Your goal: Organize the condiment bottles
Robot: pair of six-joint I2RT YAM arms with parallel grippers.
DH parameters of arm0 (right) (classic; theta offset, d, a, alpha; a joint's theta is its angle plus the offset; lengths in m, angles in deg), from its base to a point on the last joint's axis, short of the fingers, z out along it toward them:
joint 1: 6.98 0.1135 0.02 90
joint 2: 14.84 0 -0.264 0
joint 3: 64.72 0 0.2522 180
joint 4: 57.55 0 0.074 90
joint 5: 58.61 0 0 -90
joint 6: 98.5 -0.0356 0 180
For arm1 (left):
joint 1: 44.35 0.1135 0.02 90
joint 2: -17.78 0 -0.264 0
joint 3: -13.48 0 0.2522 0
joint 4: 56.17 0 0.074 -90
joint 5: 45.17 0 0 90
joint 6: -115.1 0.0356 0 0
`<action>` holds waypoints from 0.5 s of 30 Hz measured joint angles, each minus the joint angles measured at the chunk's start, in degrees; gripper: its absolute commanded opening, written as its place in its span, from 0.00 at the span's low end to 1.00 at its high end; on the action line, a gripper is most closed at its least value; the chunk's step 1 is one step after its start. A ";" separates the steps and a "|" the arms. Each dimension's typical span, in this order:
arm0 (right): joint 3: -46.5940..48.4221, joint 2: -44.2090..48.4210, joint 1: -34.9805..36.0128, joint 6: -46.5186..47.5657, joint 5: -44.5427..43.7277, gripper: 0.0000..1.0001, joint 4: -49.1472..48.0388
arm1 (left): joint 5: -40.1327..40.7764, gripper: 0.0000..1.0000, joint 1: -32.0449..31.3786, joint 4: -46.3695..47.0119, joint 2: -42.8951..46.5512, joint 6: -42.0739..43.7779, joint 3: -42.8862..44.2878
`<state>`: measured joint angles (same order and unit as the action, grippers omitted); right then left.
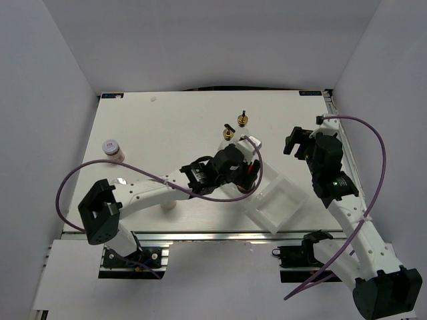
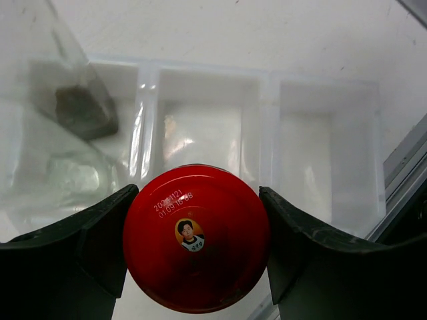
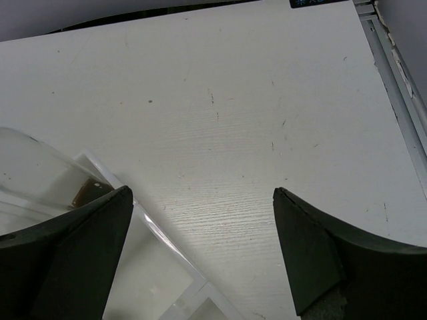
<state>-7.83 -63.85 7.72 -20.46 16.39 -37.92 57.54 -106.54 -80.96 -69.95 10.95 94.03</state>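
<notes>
My left gripper (image 1: pixel 248 175) is shut on the dark jar's red lid (image 2: pixel 197 247), with a finger against each side. It holds the jar over the white three-compartment tray (image 1: pixel 279 200), near the middle compartment (image 2: pixel 200 133). Two clear glass gold-spouted bottles (image 1: pixel 228 135) (image 1: pixel 243 122) stand in the tray's far end compartment. One shows blurred at the left of the left wrist view (image 2: pixel 60 127). My right gripper (image 1: pixel 295 143) is open and empty above bare table, right of the bottles. The blue-labelled bottle is out of view.
A small jar with a pale pinkish lid (image 1: pixel 112 148) stands at the far left. A pale small container (image 1: pixel 169 205) is partly hidden under my left arm. In the right wrist view the tray's corner (image 3: pixel 170 273) lies at lower left. The table's right edge (image 3: pixel 400 87) is near.
</notes>
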 measured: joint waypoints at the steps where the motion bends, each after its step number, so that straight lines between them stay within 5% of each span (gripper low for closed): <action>1: -0.07 0.07 0.00 0.13 -0.15 0.89 -0.02 | -0.33 0.00 -0.02 0.35 -1.18 0.44 1.29; 15: -0.94 0.70 -0.02 0.15 -0.72 0.89 0.00 | 0.61 0.00 -0.02 1.60 -17.70 4.48 15.37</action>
<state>-8.77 -63.15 7.70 -20.31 15.67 -37.92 58.15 -106.56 -79.37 -87.65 15.43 109.39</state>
